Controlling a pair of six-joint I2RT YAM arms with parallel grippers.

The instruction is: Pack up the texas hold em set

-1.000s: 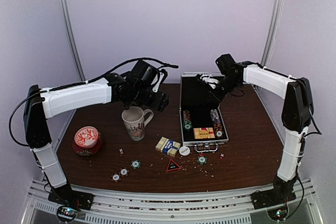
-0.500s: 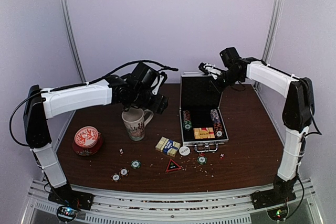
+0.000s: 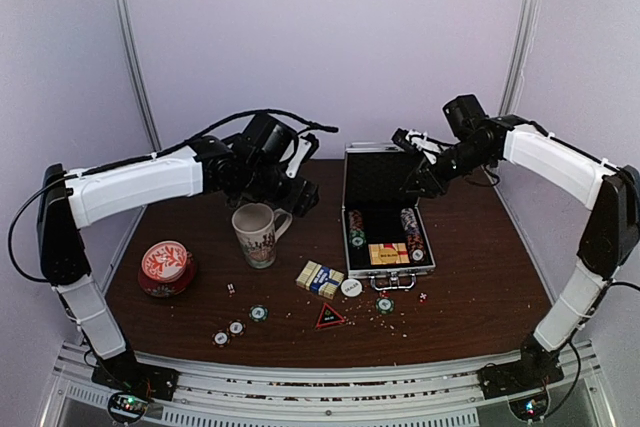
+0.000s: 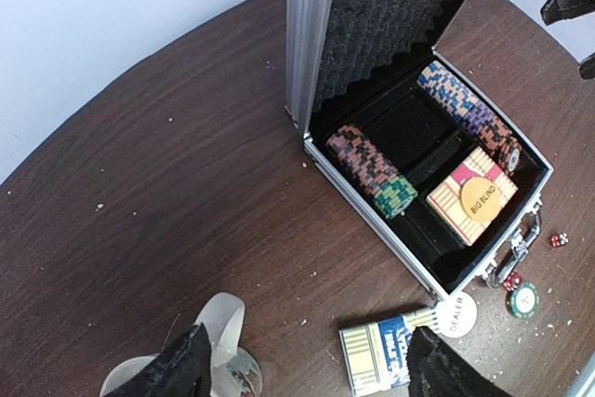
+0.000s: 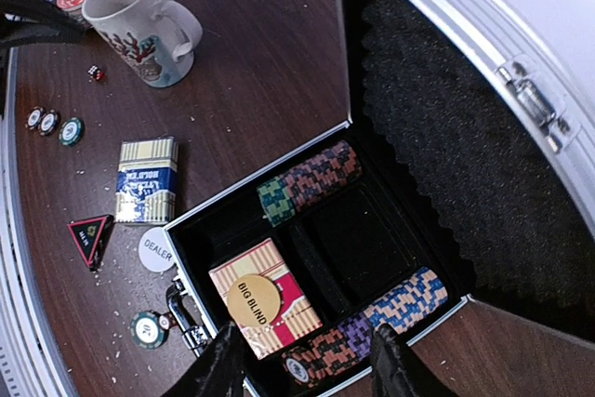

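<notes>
Inspecting the feeds, I find the silver briefcase [image 3: 375,182] open on the far right-centre of the table [image 3: 470,267], its lid upright and its black foam lining exposed. Inside lie two rows of poker chips [image 4: 372,169], one along each side wall, and a red card pack [image 4: 460,206] with a "BIG BLIND" disc on top.

Outside the case, just in front of it, lie the blue-yellow card box [image 3: 320,278] and the white dealer button [image 3: 351,287], which I judge to be touching or nearly so. A green chip [image 3: 385,305] sits by the case handle, with tiny red dice [image 3: 421,297] beside it. Three loose chips [image 3: 240,325] and a black triangular marker [image 3: 329,316] lie nearer the front edge.

The left gripper [image 4: 311,374] hangs above the mug [image 3: 258,234], fingers spread and holding nothing. The right gripper [image 5: 307,369] hovers over the lid's right side, likewise released and empty. The red-and-white tin [image 3: 166,267] stands at the left.
</notes>
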